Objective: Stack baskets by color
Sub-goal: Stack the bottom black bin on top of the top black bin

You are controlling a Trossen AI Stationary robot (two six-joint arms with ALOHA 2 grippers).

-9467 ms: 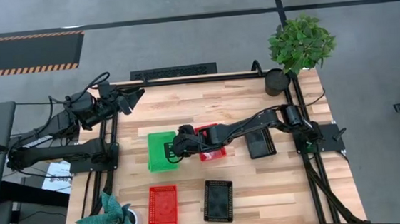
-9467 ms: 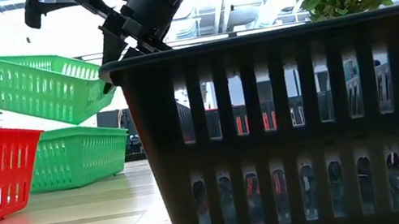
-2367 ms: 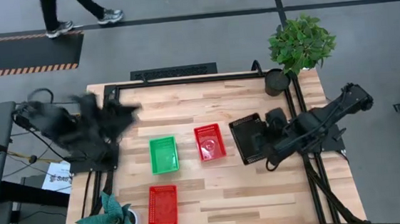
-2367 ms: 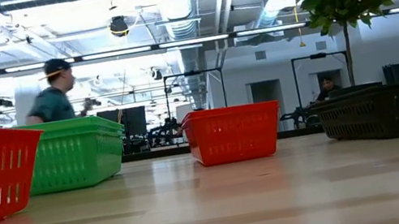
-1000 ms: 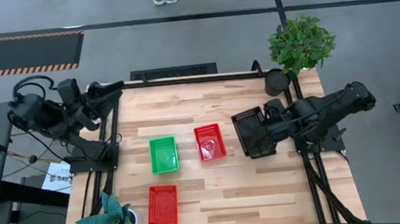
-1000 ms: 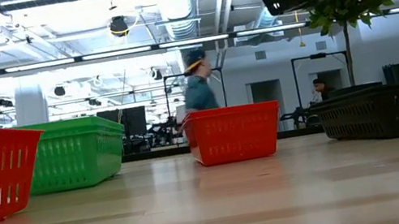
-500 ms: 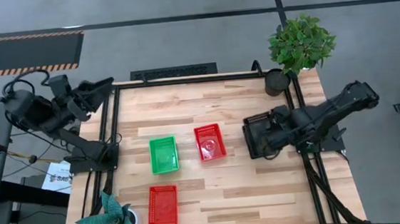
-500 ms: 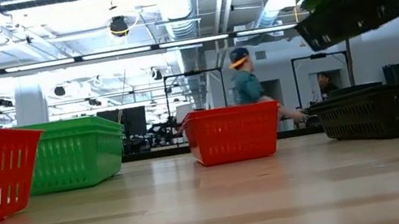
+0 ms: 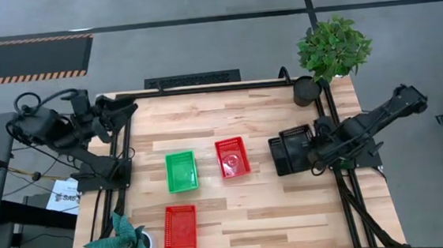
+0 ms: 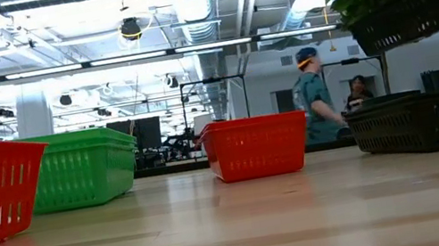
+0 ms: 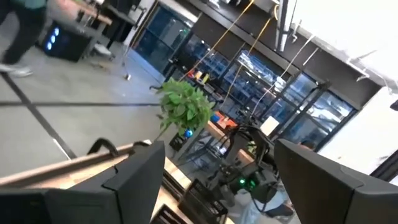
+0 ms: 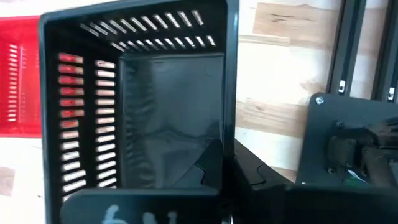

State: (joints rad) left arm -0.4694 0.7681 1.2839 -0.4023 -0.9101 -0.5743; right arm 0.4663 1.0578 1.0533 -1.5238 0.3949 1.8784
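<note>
A black basket [image 9: 291, 152] hangs in my right gripper [image 9: 315, 150] near the table's right edge. In the low view it [image 10: 422, 10] floats tilted above a second black basket [image 10: 428, 121], which stands on the table. A green basket [image 9: 182, 171] and a red basket [image 9: 232, 156] stand mid-table, and another red basket [image 9: 180, 227] stands near the front edge. My left gripper [image 11: 230, 186] stays open and holds nothing, high above the table's far left corner [image 9: 121, 108]. My right gripper holds the black basket by the rim of one side wall [image 12: 231, 124], on the side toward the table's right edge. One finger [image 12: 205, 168] is inside the basket and the other is outside. The fingers slant steeply down. The basket hangs clear, tilted.
A potted plant [image 9: 330, 48] in a round black pot [image 9: 306, 92] stands at the far right corner, and a spiky plant [image 9: 124, 242] at the near left. Black frame rails [image 9: 341, 178] run along the table's sides. A person [image 10: 314, 93] walks behind the table.
My right gripper has carried the black basket toward the table's right edge and downward. The basket has come from high overhead to just above the other black basket and now tilts less. My left arm has shifted slightly at the far left.
</note>
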